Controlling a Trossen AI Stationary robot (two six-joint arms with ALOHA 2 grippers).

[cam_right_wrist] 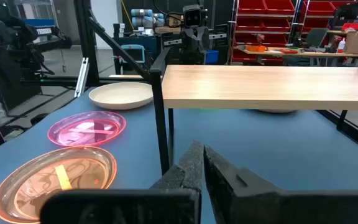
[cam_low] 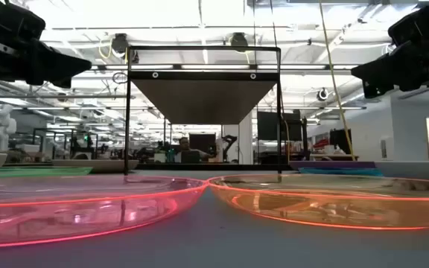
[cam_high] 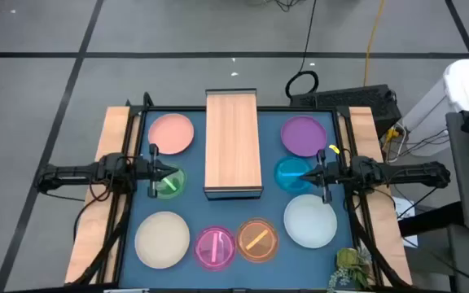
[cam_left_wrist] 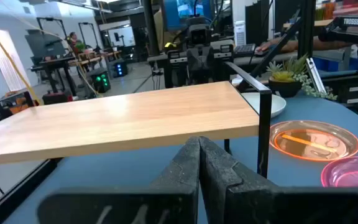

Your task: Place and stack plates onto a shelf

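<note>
I work in a robotics lab: other robot arms (cam_left_wrist: 197, 53) on benches beyond my table, red parts bins (cam_right_wrist: 272, 22), monitors, taped concrete floor (cam_high: 55, 49).

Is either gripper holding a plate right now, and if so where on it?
Nothing is held. The left gripper and right gripper are both shut and empty, on opposite sides of the shelf.

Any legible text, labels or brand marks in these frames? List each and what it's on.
"TROSSEN": white lettering on the dark robot arm seen far off in the left wrist view.
Nothing else reads: none on the round plastic plates or the light-wood shelf; marks on the red storage bins are too blurred.
</note>
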